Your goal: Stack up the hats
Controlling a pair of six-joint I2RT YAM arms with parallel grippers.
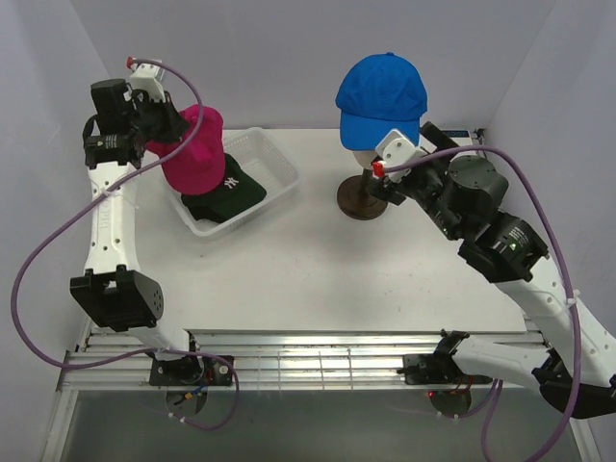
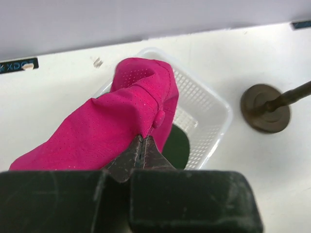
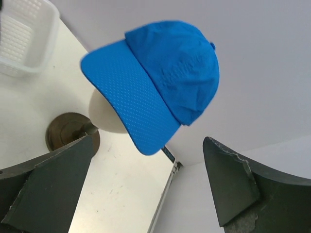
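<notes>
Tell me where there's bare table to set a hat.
Bare white tabletop lies between the white mesh plastic basket and the dark round stand base, and toward the near edge. Crowded: the basket, holding a dark green cap, magenta pink cap hanging above.

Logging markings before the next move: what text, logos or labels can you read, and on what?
"NY": white logo on the green cap.
"XDC", roughly: dark sticker at the far edge of the table.
Stitching on the blue cap: too faint to read.
The second sticker, far right: too blurred to read.
</notes>
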